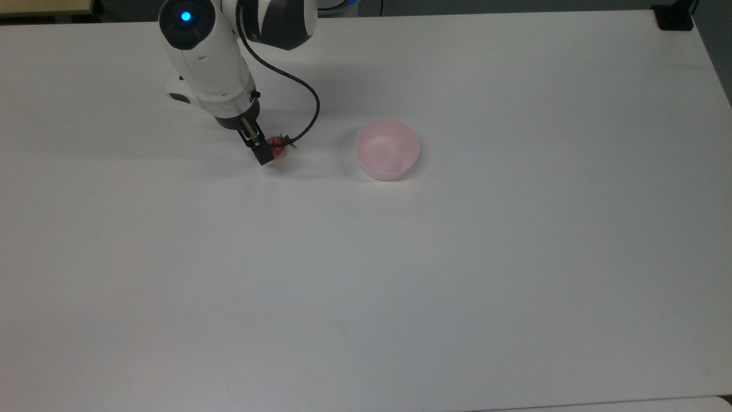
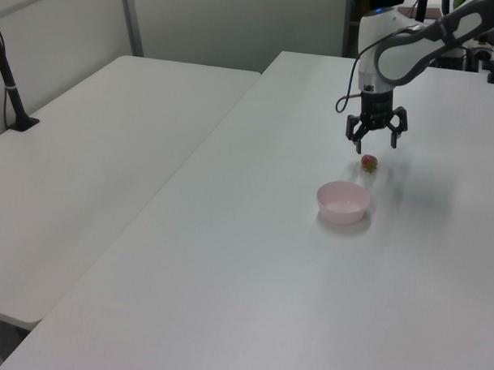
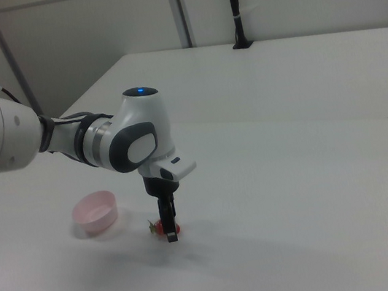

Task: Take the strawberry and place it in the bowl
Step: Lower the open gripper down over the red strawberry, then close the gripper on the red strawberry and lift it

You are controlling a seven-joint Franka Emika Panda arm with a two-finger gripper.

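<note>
The red strawberry (image 1: 279, 148) lies on the white table, to the left of the pale pink bowl (image 1: 400, 167) in the top view. My gripper (image 1: 263, 150) points down over the strawberry and covers its left part in the top view. In the left view the gripper (image 2: 376, 144) is open, its two fingers spread just above the strawberry (image 2: 369, 163), with the bowl (image 2: 342, 209) nearer the camera. In the right view a dark finger of the gripper (image 3: 169, 228) comes down in front of the strawberry (image 3: 160, 227). The bowl (image 3: 96, 214) is empty.
A black cable (image 1: 313, 109) loops from the wrist, close above the strawberry. A black clamp (image 1: 675, 17) sits at the table's far right corner in the top view. A second white table (image 2: 94, 147) with a black post (image 2: 9, 79) stands on the left view's left.
</note>
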